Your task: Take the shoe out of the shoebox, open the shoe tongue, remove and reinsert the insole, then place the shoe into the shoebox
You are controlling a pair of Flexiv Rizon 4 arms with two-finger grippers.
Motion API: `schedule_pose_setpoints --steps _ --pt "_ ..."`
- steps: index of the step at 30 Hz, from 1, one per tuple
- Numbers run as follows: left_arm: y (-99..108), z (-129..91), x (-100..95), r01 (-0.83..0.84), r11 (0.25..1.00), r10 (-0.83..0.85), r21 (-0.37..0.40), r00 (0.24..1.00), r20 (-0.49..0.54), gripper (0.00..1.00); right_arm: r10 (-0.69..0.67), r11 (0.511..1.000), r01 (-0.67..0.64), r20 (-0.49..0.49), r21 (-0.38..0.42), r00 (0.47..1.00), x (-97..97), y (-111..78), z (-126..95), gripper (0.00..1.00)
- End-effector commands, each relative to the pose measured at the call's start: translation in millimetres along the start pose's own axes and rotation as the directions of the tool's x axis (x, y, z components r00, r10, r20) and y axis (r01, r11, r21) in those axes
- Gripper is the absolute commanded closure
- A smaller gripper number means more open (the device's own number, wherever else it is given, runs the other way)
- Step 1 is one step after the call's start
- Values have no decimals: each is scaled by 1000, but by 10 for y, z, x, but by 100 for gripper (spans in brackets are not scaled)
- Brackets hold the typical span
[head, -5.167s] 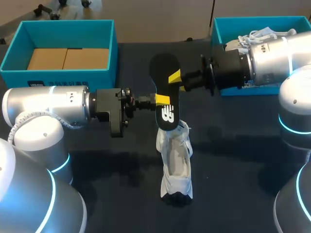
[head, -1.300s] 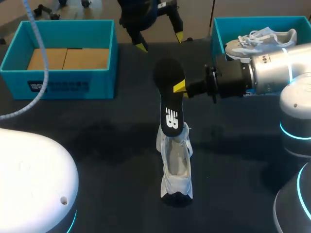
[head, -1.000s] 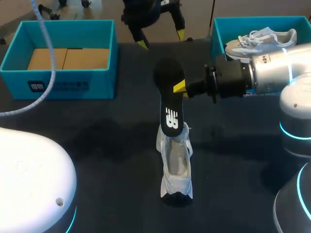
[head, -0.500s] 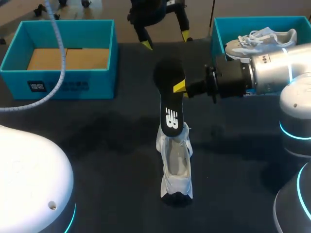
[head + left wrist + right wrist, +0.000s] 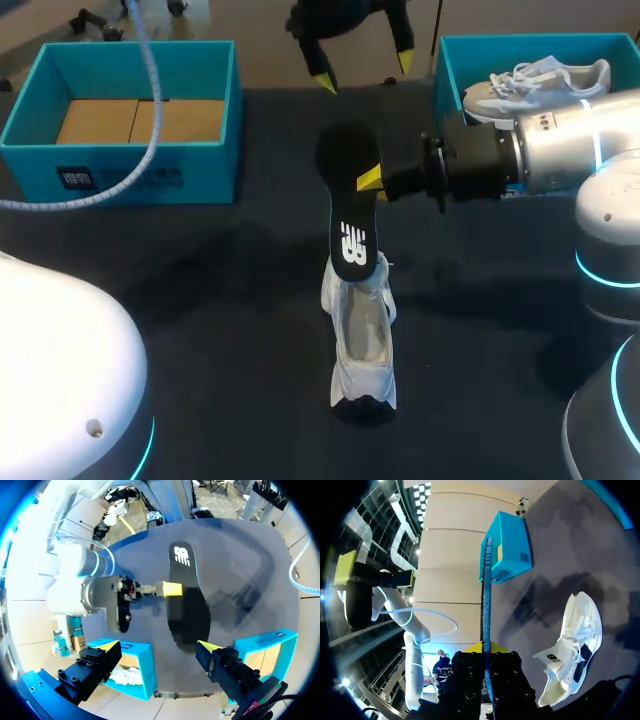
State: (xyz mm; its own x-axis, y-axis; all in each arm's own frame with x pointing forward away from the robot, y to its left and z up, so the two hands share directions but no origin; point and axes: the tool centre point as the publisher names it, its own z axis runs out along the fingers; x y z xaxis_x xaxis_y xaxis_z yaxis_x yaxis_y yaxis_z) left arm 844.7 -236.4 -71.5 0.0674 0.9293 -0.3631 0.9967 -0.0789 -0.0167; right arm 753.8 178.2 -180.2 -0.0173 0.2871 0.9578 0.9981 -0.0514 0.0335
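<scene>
The dark matte bench (image 5: 200, 300) bore one teal shoebox (image 5: 130, 160) upper left and a second shoebox (image 5: 447, 62) upper right. The right arm (image 5: 540, 150) reached in level, its jaws pinching the thin black insole (image 5: 347, 200) flat above the white mesh shoe (image 5: 362, 340) at lower centre. The left arm (image 5: 345, 12) hung at top centre, jaws spread.

A dark matte table (image 5: 500, 330) fills the scene, soft shadows lying across its surface.
</scene>
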Motion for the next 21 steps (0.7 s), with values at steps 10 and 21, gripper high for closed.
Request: schedule_pose_setpoints --steps 10,21 --pt "-531 -171 521 47 996 -1 -82 877 481 0 0 1000 0 1 -1 1000 0 1 18 100" --pt "-620 -231 745 152 985 -66 -79 760 647 0 0 1000 0 1 -1 1000 0 1 18 100"
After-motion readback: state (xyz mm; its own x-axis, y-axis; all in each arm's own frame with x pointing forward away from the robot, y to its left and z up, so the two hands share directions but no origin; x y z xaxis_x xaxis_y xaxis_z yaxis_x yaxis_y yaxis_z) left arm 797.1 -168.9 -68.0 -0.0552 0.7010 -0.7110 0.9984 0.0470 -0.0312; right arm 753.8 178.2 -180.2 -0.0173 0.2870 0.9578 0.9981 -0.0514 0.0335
